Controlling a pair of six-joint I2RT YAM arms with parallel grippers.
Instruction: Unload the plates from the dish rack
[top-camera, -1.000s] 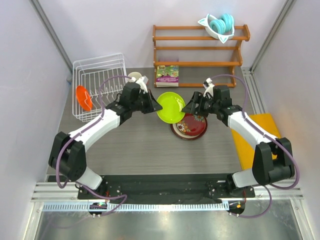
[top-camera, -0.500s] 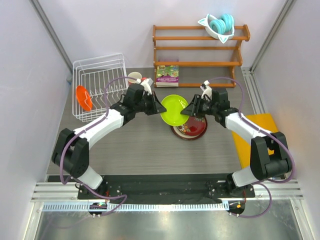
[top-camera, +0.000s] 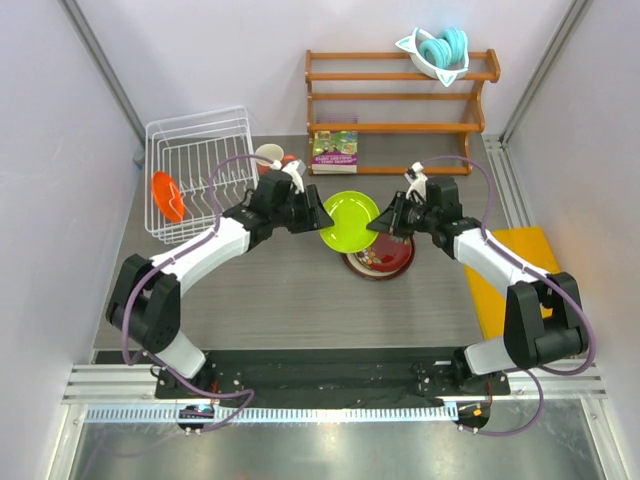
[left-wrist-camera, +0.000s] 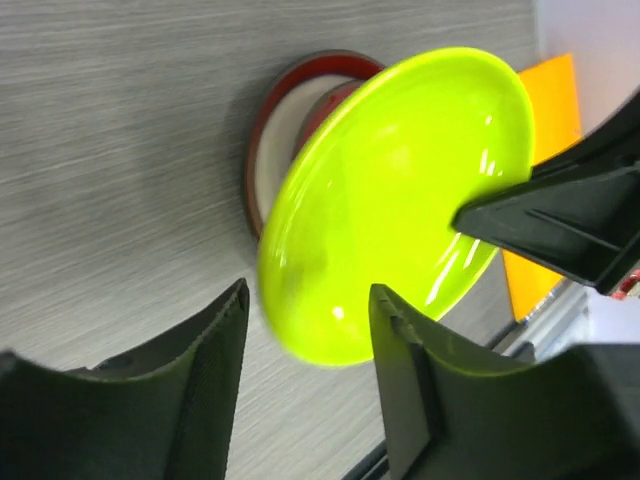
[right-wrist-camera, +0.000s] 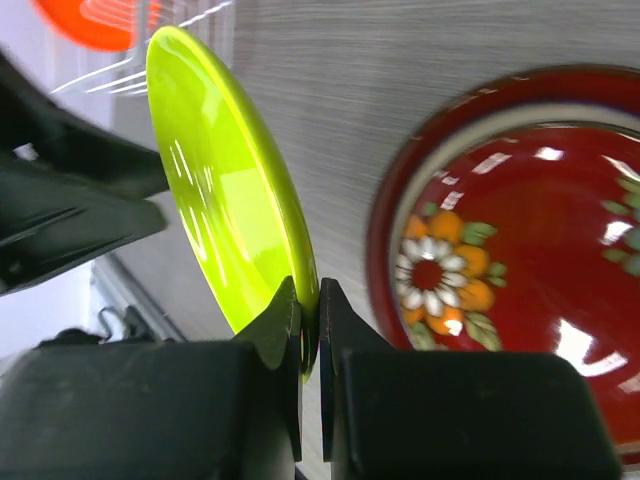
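One plate – the green plate – hung tilted over the table, its face turned up and toward the left arm. Its width ran from gripper to gripper, and its near edge overlapped the red plate, which lay flat. The right gripper reached in low and pinched the green plate's right rim, jaws narrow on it. The left gripper sat at the opposite rim, jaws wide. Against a second before, the green plate had shifted slightly right – nearer the red plate. The orange plate stood in the rack.
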